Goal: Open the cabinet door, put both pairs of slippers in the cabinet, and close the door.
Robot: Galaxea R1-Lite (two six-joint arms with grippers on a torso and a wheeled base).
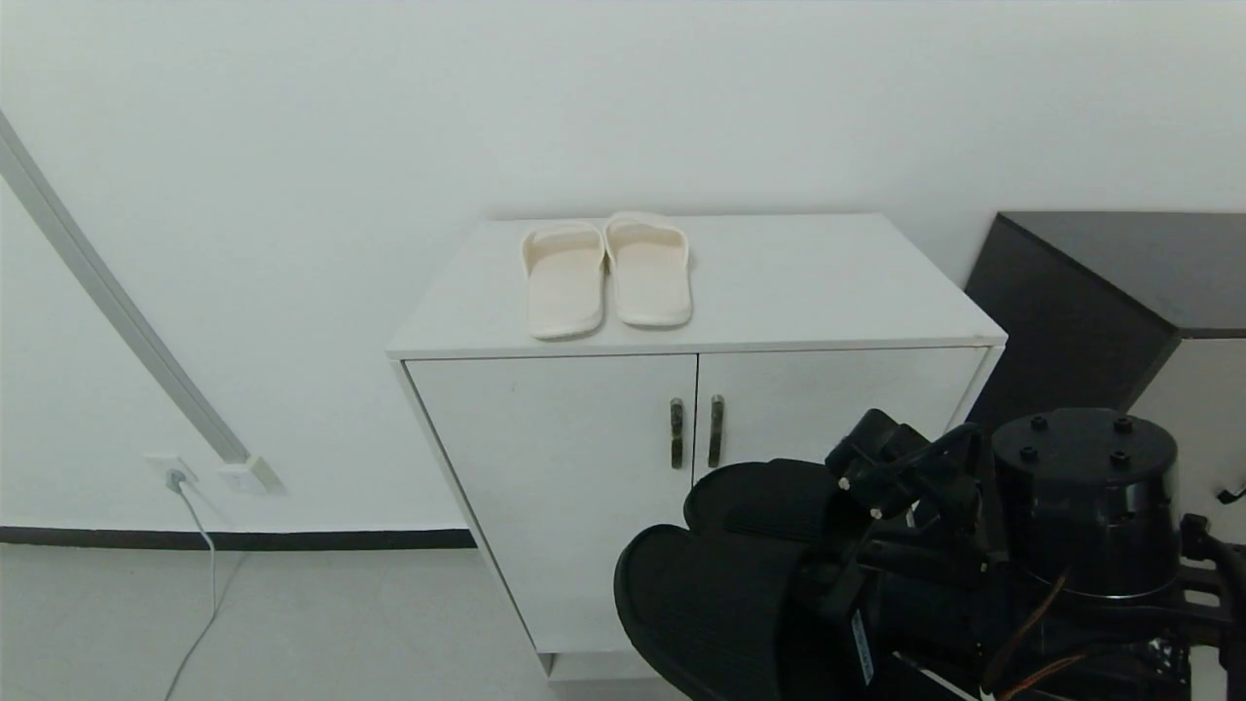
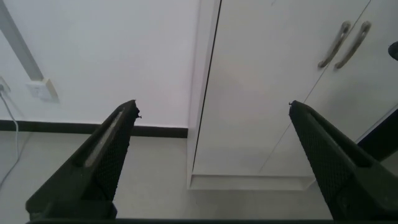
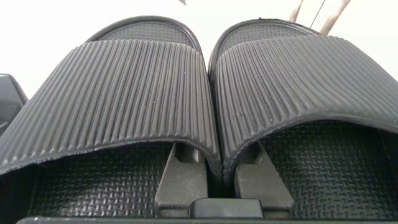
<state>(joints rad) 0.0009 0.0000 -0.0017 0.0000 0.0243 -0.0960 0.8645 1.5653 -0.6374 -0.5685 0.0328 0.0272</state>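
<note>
The right gripper (image 3: 219,169) clamps the black ribbed rubber slippers (image 1: 720,594) together, presumably freeing the splayed left gripper (image 2: 212,107) for the closed white cabinet's (image 1: 545,458) dark metal handles (image 1: 677,433) at their 11 o'clock.

Cream slippers (image 1: 642,277) atop white cabinet (image 1: 827,282)

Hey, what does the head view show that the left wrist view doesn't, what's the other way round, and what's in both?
Head view only: the cream slippers side by side on top of the white cabinet, a dark unit beside it and, clearly, the black slippers low before the right door. Left wrist view only: the left tool, fingers spread open, low near the cabinet's corner. Both: the cabinet's shut doors, its two handles and the wall socket.
</note>
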